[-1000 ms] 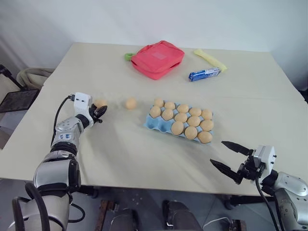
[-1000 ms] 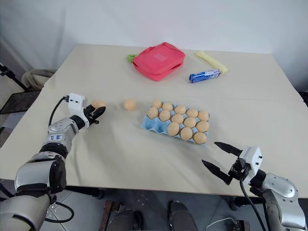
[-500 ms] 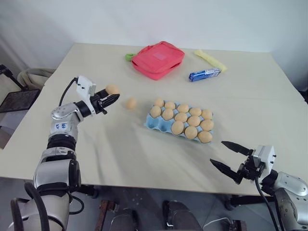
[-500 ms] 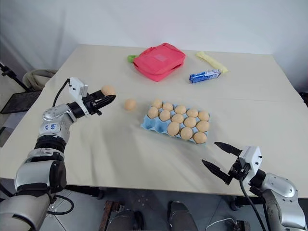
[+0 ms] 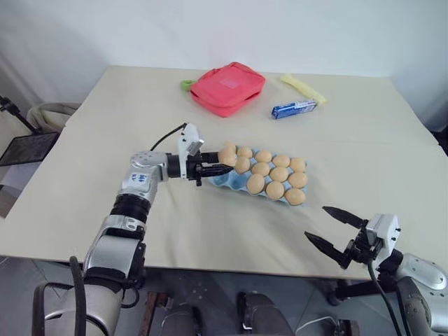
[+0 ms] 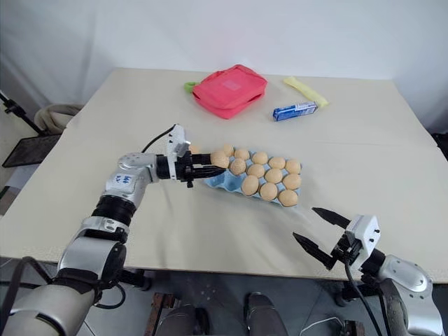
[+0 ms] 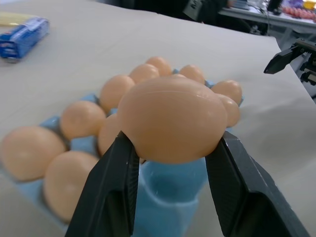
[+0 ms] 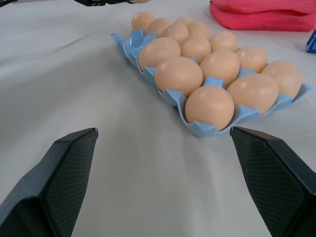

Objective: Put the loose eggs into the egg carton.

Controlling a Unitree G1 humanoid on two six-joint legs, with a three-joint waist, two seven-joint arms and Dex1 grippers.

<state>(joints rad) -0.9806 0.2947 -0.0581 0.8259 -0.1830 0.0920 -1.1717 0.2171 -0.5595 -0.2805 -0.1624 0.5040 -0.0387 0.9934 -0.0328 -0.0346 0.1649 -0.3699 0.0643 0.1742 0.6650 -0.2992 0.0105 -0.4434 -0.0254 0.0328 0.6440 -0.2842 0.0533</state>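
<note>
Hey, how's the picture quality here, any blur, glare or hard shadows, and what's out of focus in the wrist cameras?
Head views: even, soft light, no glare, faint shadows beside the egg carton. Left wrist view: the held egg and left hand are fairly sharp, while the blue-and-white packet and the background are soft. Right wrist view: the right hand's fingers are slightly soft and the near eggs are crisp.

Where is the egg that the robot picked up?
The egg is pinched in the left gripper, at the left end of the blue carton, in front of the red pouch.
</note>
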